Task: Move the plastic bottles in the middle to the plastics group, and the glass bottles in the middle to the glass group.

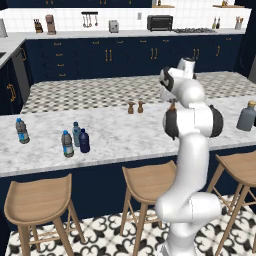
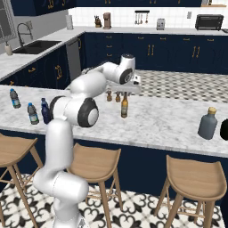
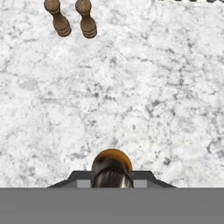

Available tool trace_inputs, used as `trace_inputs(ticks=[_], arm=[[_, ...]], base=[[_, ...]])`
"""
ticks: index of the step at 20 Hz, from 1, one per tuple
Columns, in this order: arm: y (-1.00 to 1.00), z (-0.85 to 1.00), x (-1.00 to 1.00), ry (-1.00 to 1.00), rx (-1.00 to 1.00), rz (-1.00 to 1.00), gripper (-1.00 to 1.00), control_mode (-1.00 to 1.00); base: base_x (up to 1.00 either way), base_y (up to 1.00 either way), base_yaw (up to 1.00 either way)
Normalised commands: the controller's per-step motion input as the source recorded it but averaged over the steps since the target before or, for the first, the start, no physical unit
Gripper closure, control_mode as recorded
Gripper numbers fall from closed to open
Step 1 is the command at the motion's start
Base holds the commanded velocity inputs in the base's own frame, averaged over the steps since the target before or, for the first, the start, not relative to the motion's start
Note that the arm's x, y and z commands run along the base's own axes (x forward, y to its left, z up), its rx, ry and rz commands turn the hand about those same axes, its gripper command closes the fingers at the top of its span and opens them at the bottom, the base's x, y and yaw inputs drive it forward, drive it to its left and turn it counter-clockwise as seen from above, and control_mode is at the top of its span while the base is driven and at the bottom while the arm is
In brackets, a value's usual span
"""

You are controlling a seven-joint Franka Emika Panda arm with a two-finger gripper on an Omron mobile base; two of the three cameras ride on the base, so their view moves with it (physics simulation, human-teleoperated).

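My gripper [image 2: 124, 92] is shut on the neck of the slim amber-brown glass bottle [image 2: 124, 107], which stands upright over the marble counter. In the hand view its brown top [image 3: 111, 166] sits between the jaws of my gripper [image 3: 111, 181]. From the left, the arm hides most of that bottle [image 1: 172, 105]. The pale teal bottle [image 1: 76, 133] and navy bottle [image 1: 84, 141] stand together at the counter's left, close to one blue-labelled water bottle [image 1: 67, 144]; another water bottle [image 1: 22, 131] stands further left. The broad grey-blue glass bottle [image 1: 246, 116] is at the far right.
Two short brown shakers [image 3: 58, 19] [image 3: 86, 19] stand just beyond the held bottle, near the counter's far edge. Wooden stools [image 1: 149, 185] line the counter's near side. Bare marble [image 2: 169, 120] stretches between the held bottle and the grey-blue bottle [image 2: 207, 123].
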Motion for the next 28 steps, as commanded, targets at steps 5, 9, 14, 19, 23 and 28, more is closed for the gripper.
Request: trace_inputs(ticks=[5, 9, 14, 19, 23, 28], arm=[[-0.34, 0.18, -0.98, 0.0, 0.0, -0.21, 1.0, -1.0], [-0.18, 0.21, -0.89, 0.0, 0.0, -0.26, 1.0, -1.0], [-0.31, 0.09, -0.53, 0.0, -0.13, -0.28, 1.0, -1.0], [-0.76, 0.09, -0.15, 0.0, -0.13, -0.23, 1.0, -1.0], [-0.81, 0.11, -0.05, 0.02, -0.02, -0.2, 1.0, -1.0], [-0.83, 0.08, 0.0, 0.05, 0.0, -0.21, 1.0, -1.0]], base=[[0.0, 0.0, 0.0], [0.0, 0.0, 0.0], [0.0, 0.0, 0.0], [0.0, 0.0, 0.0], [0.0, 0.0, 0.0], [0.0, 0.0, 0.0]])
